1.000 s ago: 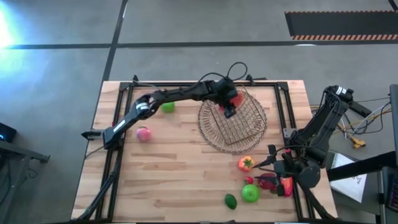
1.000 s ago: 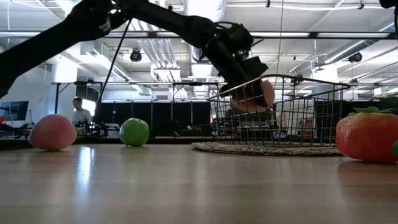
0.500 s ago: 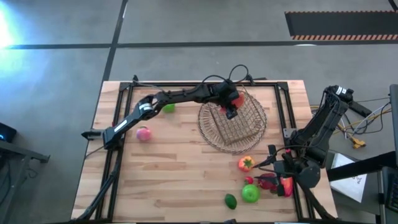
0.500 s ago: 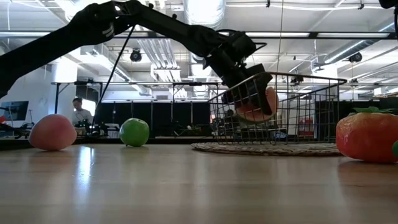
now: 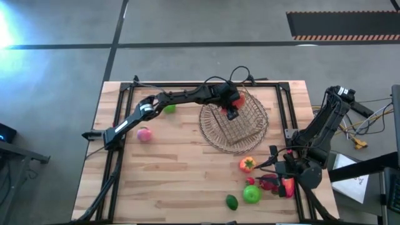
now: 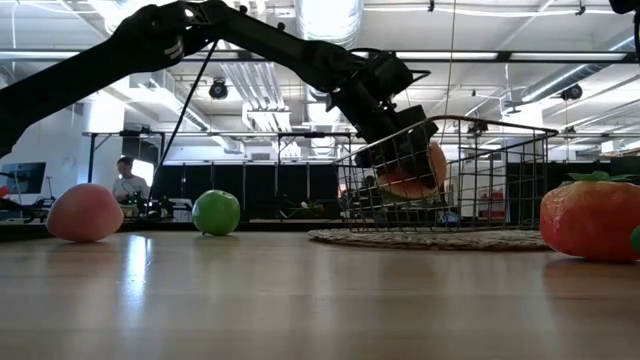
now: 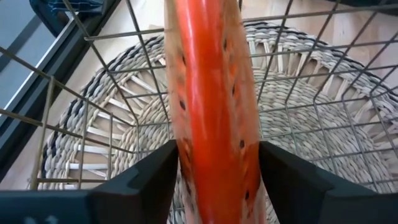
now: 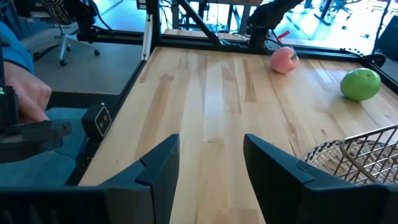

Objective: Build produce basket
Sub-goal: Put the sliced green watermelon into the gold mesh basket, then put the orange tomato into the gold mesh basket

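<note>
1. The left claw (image 5: 230, 112) reaches over the rim of the see-through brown wire-grid basket (image 5: 249, 128), so that what it carries ends up inside the walls rather than on the wooden counter (image 5: 181, 169).
2. Its fingers (image 7: 146, 180) stand on either side of a red watermelon-like slice with dark seeds (image 7: 214, 106), which sits between them on its thin edge. I cannot tell whether they grip it firmly or are letting go.
3. In the low view the slice (image 6: 415, 170) hangs inside the basket above its floor, so judged from this, the drop would be short.
4. The basket stands on a flat round woven straw mat (image 7: 112, 143), probably to mark its place and keep it from sliding.
5. The right claw (image 5: 275, 164) waits at the counter's right edge with its fingers (image 8: 158, 168) partly apart and nothing between them, well clear of the left arm.
6. The rest of the produce lies on the counter:
   - a green toy apple (image 5: 169, 108) and a pink peach-like fruit (image 5: 144, 134) to the left of the basket;
   - an orange-red tomato-like fruit, a second green apple (image 5: 252, 194), a small dark-green piece (image 5: 232, 202) and red pieces (image 5: 284, 186) near the right arm, handy for it.
</note>
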Available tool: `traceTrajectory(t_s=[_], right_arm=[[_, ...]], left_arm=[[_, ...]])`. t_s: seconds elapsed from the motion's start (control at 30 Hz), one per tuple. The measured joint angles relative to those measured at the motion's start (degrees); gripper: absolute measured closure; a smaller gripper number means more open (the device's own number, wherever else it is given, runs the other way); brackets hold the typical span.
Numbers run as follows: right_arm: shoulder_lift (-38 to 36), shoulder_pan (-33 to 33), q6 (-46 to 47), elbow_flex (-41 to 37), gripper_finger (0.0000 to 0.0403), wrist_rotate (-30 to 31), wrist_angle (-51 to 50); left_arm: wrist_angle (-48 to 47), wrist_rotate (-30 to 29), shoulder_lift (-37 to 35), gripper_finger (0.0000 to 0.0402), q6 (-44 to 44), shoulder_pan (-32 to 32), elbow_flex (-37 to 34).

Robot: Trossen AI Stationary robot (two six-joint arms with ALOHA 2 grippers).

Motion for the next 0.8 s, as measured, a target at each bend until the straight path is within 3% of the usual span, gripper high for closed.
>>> traceTrajectory(t_s=[0.17,0.57,0.8], right_arm=[[0.0,0.0,0.0,0.0,0.0232,0.0,0.0],[0.0,0.0,0.0,0.0,0.0232,0.0,-0.02],[0.0,0.0,0.07,-0.2,0.0232,1.4,-0.39]], left_arm=[[-0.53,0.0,0.02,0.0174,-0.02,0.0,-0.15],[-2.1,-1.45,-0.45,0.0171,0.12,-0.06,0.19],[-4.11,-1.39,-7.07,0.0171,0.26,-0.69,0.63]])
